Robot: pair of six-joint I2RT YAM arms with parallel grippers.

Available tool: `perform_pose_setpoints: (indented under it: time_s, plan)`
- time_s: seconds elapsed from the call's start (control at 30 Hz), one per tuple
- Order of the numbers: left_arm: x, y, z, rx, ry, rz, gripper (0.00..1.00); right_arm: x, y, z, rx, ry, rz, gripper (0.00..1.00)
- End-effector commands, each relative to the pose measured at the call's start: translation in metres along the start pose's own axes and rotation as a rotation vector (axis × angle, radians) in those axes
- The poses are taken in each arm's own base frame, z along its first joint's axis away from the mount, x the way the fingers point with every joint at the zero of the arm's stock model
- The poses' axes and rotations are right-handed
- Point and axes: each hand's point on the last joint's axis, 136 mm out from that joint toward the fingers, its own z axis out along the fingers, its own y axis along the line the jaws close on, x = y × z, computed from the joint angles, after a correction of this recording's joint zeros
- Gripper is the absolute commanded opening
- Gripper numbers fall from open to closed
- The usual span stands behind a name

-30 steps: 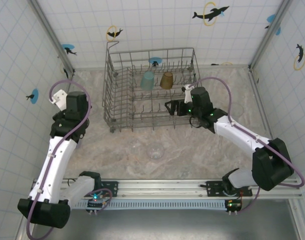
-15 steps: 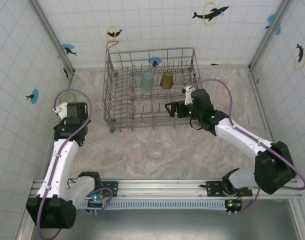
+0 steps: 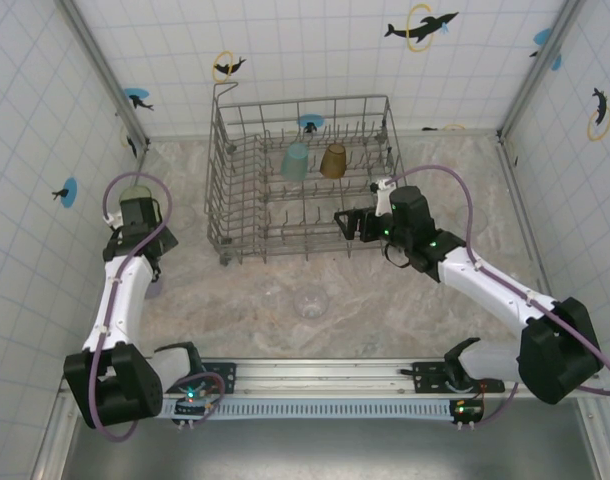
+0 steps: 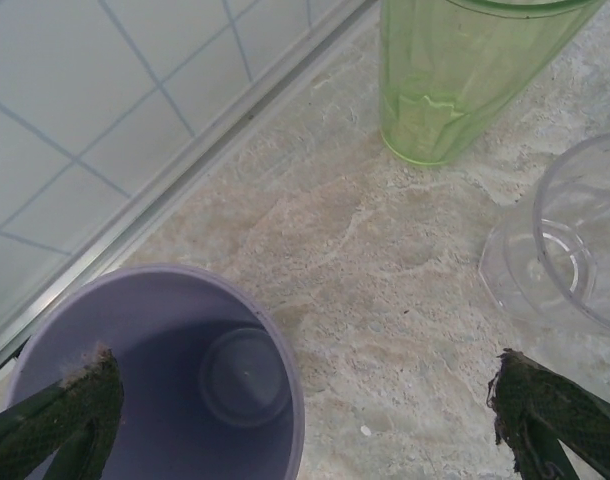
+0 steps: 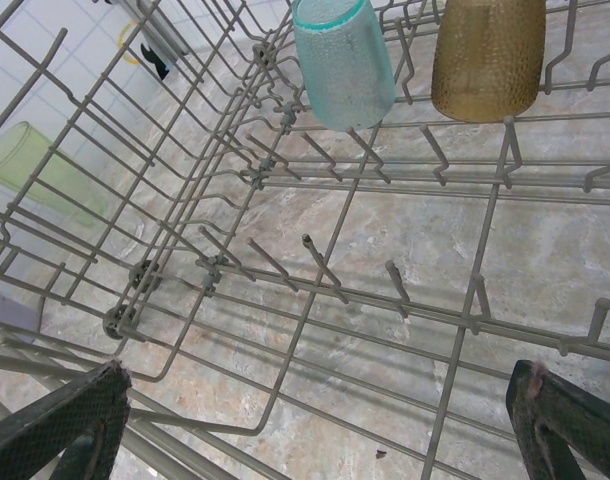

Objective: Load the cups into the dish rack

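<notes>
Your left gripper [image 4: 303, 380] hangs wide open over the upright lavender cup [image 4: 155, 370] at 7 o'clock in its wrist view, right gripper [image 5: 320, 385] open over the dish rack [image 5: 315, 260]; expect light, thin, slick plastic that flexes, so pinch the wall just under the rim, gently.

table [image 3: 405, 300]: beige marbled top
walls [image 3: 315, 60]: white tiles, blue lines
dolphin stickers [image 3: 421, 27]: scattered on walls
rail [image 3: 325, 375]: metal, along the table's near edge
</notes>
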Motion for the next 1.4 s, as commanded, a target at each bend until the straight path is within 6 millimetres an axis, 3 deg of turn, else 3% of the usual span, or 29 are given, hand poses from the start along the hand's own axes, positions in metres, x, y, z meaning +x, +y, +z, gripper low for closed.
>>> perform_pose_setpoints:
  time_s: [0.0,0.27,0.5,0.77,0.97,1.1,1.37]
  plan:
    - [-0.004,0.001,0.002,0.017,0.018,-0.016,0.97,-0.002,0.008,-0.004,-0.029,0.003,-0.013,1.0]
    - [0.011,0.011,0.029,0.004,0.078,-0.055,0.96,-0.003,0.008,0.002,-0.022,0.014,-0.005,1.0]
    - [0.011,0.011,0.041,0.003,0.1,-0.071,0.84,-0.006,0.015,0.006,-0.026,0.02,-0.01,1.0]
    - [0.024,0.018,0.051,-0.018,0.123,-0.099,0.58,-0.011,0.018,0.013,-0.024,0.031,-0.02,1.0]
    - [0.04,0.016,0.06,-0.016,0.168,-0.096,0.23,-0.012,0.019,0.015,-0.021,0.034,-0.019,1.0]
    - [0.04,0.018,0.06,-0.026,0.166,-0.097,0.03,-0.013,0.018,0.015,-0.015,0.029,-0.021,1.0]
    - [0.03,0.019,0.049,-0.016,0.136,-0.107,0.0,-0.011,0.02,0.019,-0.02,0.039,-0.023,1.0]
